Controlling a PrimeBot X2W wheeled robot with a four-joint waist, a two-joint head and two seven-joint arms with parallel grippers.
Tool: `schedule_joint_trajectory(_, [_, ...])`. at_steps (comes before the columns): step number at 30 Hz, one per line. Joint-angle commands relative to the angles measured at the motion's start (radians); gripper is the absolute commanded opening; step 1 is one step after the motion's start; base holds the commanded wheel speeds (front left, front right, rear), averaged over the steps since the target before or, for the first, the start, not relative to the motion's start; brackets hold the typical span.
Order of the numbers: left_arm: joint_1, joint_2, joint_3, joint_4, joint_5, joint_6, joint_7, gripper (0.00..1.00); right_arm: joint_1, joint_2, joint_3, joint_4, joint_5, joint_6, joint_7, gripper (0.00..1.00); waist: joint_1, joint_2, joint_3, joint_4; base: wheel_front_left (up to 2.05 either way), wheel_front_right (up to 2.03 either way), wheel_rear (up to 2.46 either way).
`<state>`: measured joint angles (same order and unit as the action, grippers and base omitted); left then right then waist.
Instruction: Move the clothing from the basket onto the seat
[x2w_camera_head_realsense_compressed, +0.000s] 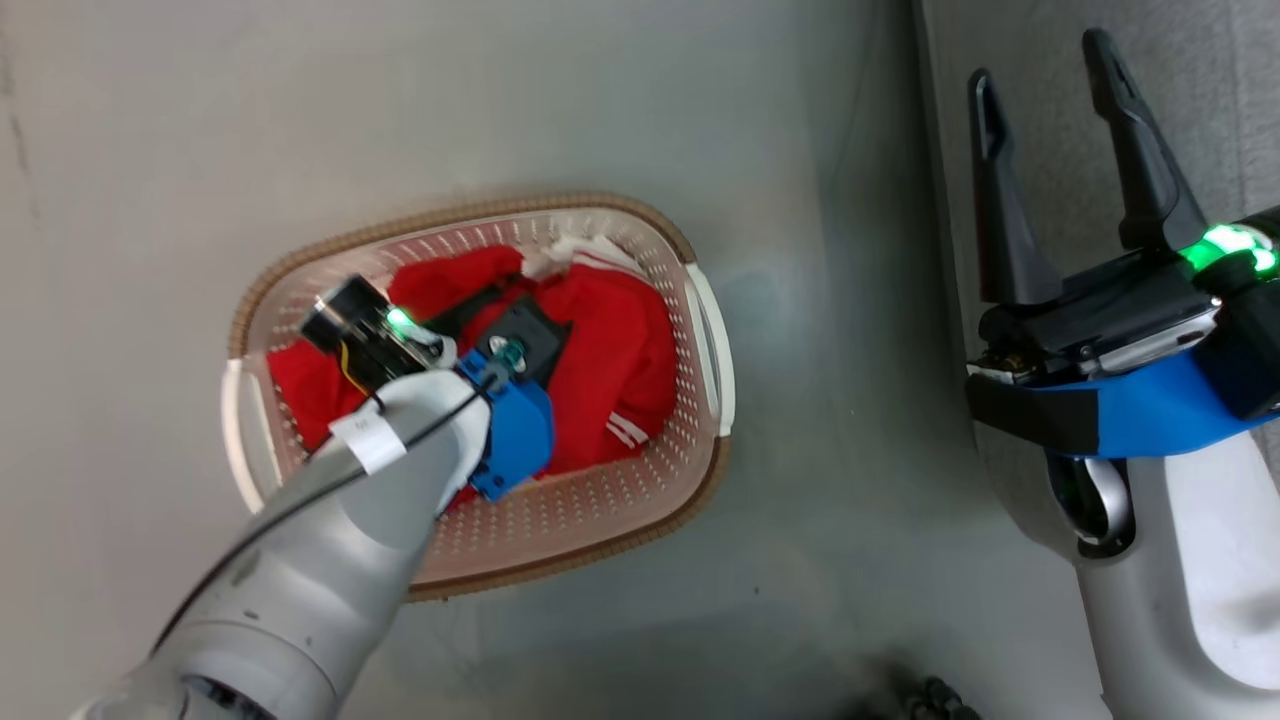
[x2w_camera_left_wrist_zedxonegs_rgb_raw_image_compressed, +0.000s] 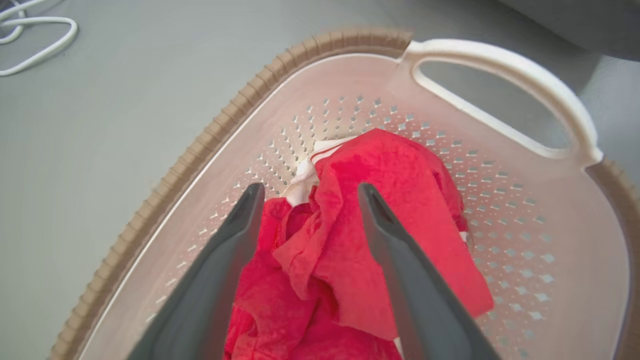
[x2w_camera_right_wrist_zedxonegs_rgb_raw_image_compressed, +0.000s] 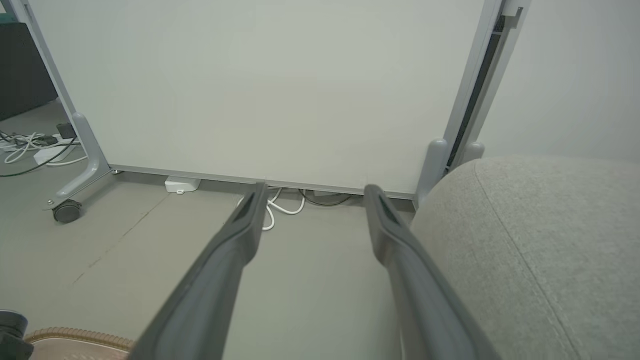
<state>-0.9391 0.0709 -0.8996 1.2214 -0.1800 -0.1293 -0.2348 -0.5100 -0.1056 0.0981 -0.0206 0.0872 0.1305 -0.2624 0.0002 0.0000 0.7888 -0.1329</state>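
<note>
The basket (x2w_camera_head_realsense_compressed: 600, 205) stands on the grey floor, holding a heap of red clothing (x2w_camera_head_realsense_compressed: 620, 350); white trim bands show at its near right and a white-striped fold at its far side. My left arm reaches down into it. In the left wrist view my left gripper (x2w_camera_left_wrist_zedxonegs_rgb_raw_image_compressed: 307, 192) is open, its fingers (x2w_camera_left_wrist_zedxonegs_rgb_raw_image_compressed: 220, 270) straddling a raised fold of the red clothing (x2w_camera_left_wrist_zedxonegs_rgb_raw_image_compressed: 380, 225) inside the basket (x2w_camera_left_wrist_zedxonegs_rgb_raw_image_compressed: 200, 145). My right gripper (x2w_camera_head_realsense_compressed: 1042, 65) hangs open and empty over the edge of the grey seat (x2w_camera_head_realsense_compressed: 1230, 120). The right wrist view shows the right gripper (x2w_camera_right_wrist_zedxonegs_rgb_raw_image_compressed: 316, 189) open over the floor, with the seat (x2w_camera_right_wrist_zedxonegs_rgb_raw_image_compressed: 540, 240) beside it.
A pale partition panel (x2w_camera_right_wrist_zedxonegs_rgb_raw_image_compressed: 250, 90) on castered feet (x2w_camera_right_wrist_zedxonegs_rgb_raw_image_compressed: 66, 210) stands beyond the seat, with white cables (x2w_camera_right_wrist_zedxonegs_rgb_raw_image_compressed: 280, 205) and a power block (x2w_camera_right_wrist_zedxonegs_rgb_raw_image_compressed: 182, 184) at its base. More white cable (x2w_camera_left_wrist_zedxonegs_rgb_raw_image_compressed: 40, 30) lies on the floor past the basket. Bare grey floor surrounds the basket.
</note>
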Motion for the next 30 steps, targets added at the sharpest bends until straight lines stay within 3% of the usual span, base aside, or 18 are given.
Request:
schedule_joint_trajectory(1, [-0.022,0.011,-0.010,0.005,-0.010,-0.001,0.004,1.00,-0.019,-0.004,-0.002,-0.007,-0.007,0.000,-0.004,1.00,-0.0002,0.0000,0.062,-0.024,0.00,0.00,0.00])
schedule_joint_trajectory(14, [-0.105,0.069,-0.208,0.031,-0.179,-0.001,0.184,1.00,-0.017,0.004,-0.021,-0.073,-0.009,0.000,-0.004,1.00,-0.0002,0.0000,0.189,-0.042,0.00,0.00,0.00])
schedule_joint_trajectory(23, [-0.162,0.065,-0.302,0.053,-0.184,-0.001,0.277,1.00,-0.013,-0.001,-0.013,-0.115,-0.019,0.000,-0.004,1.00,-0.0002,0.0000,0.232,-0.036,0.00,0.00,0.00])
schedule_joint_trajectory(24, [-0.165,0.063,-0.306,0.055,-0.188,-0.001,0.283,0.58,-0.011,0.000,-0.013,-0.119,-0.020,0.000,-0.004,1.00,-0.0002,0.0000,0.233,-0.035,0.00,0.00,0.00])
schedule_joint_trajectory(25, [-0.166,0.061,-0.310,0.056,-0.194,-0.001,0.287,0.00,-0.010,0.000,-0.013,-0.121,-0.020,0.000,-0.004,1.00,-0.0002,0.0000,0.234,-0.034,0.00,0.00,0.00])
schedule_joint_trajectory(30, [-0.167,0.055,-0.332,0.053,-0.216,-0.001,0.259,0.00,-0.013,-0.001,-0.009,-0.123,-0.019,0.000,-0.004,1.00,-0.0002,0.0000,0.221,-0.027,0.00,0.00,0.00])
